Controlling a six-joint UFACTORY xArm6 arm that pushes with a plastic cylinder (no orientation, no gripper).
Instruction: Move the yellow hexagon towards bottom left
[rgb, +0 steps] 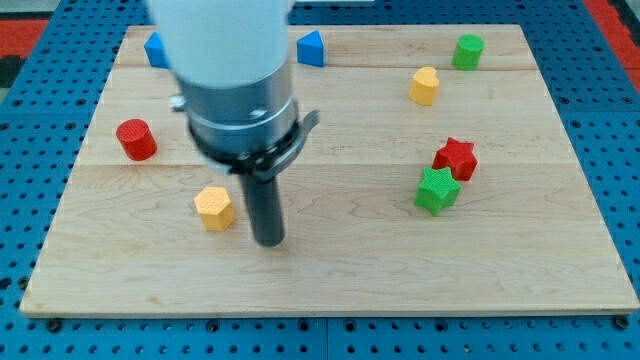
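Observation:
The yellow hexagon (214, 207) lies on the wooden board (330, 280), left of the middle and toward the view's bottom. My tip (268, 241) rests on the board just to the right of the hexagon and slightly lower, with a small gap between them. The arm's white and grey body hangs above and hides part of the board's top left.
A red cylinder (136, 139) sits at the left. Blue blocks sit at the top left (155, 50) and top middle (310, 48). A yellow heart-like block (424, 86) and a green cylinder (467, 51) sit at the top right. A red star (456, 158) touches a green star (437, 190).

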